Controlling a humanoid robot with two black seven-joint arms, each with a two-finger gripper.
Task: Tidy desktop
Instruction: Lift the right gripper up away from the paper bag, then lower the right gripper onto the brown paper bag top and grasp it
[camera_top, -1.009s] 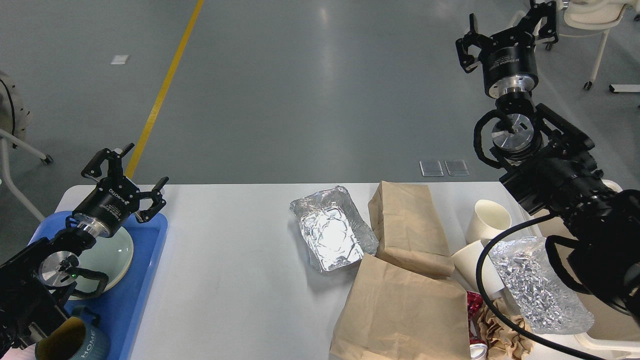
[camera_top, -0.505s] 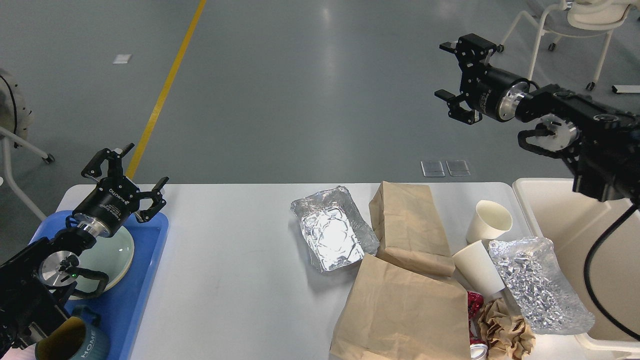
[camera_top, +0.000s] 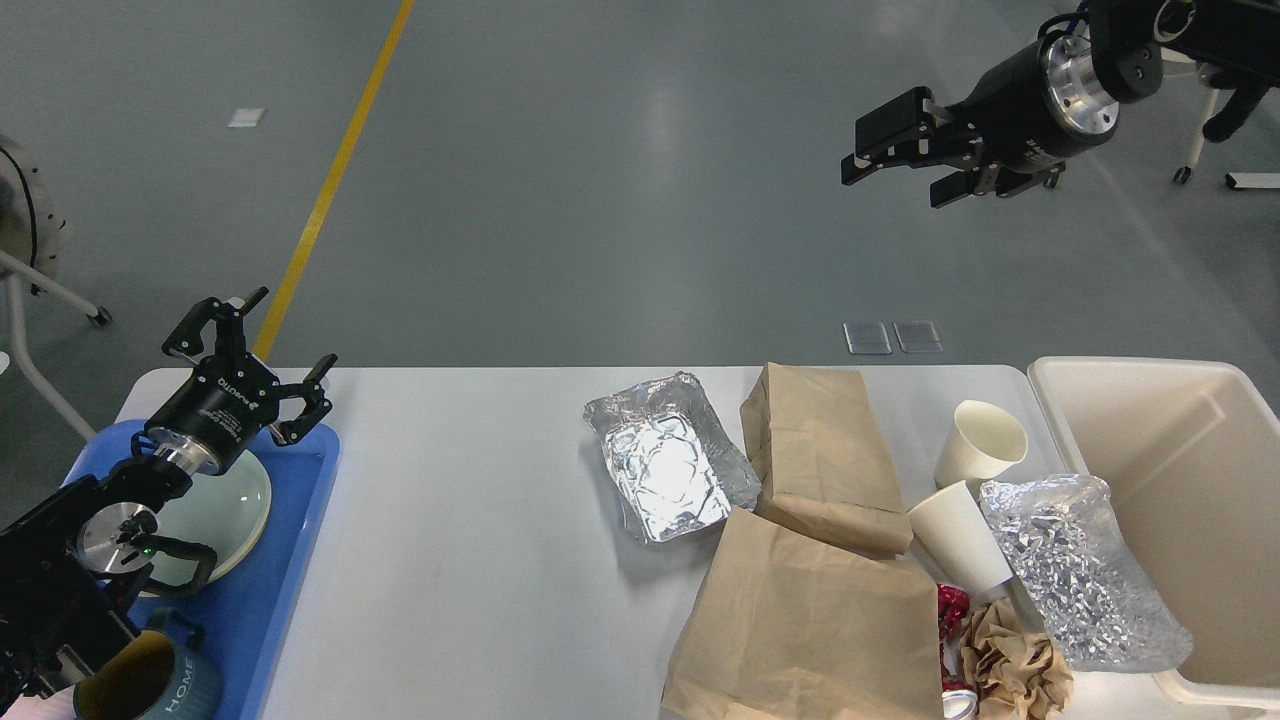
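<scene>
The counter (camera_top: 480, 560) is the wide white-grey top filling the lower half of the head view; all positions below are given relative to the foil tray (camera_top: 668, 455), which lies open side up near the counter's middle, toward the far edge.

Right of the foil tray:
- A small brown paper bag (camera_top: 822, 455) lies flat, its long left edge touching the tray's rim.
- A larger brown paper bag (camera_top: 815, 625) lies nearer the robot, overlapping the small bag's near end and just touching the tray's near right corner.
- Two white paper cups follow: one (camera_top: 980, 442) tilted with its mouth up and away, the other (camera_top: 958, 540) on its side against the large bag.
- A crumpled foil sheet (camera_top: 1075, 570) drapes over the rim of the cream bin (camera_top: 1190, 470) at the counter's right end.
- Crumpled brown paper (camera_top: 1015, 665) and a red drink can lie at the near right.

Left of the foil tray:
- A broad bare stretch of counter, then a blue tray (camera_top: 290, 580) at the left end, carrying a pale green plate (camera_top: 225, 510) and a blue-grey mug (camera_top: 150, 685).

Arms:
- The left gripper (camera_top: 250, 345) hangs above the blue tray's far end, over the plate; jaws spread wide, holding nothing.
- The right gripper (camera_top: 895, 165) is raised high, far up and right of the foil tray, seen against the floor; jaws fully open, holding nothing.
</scene>
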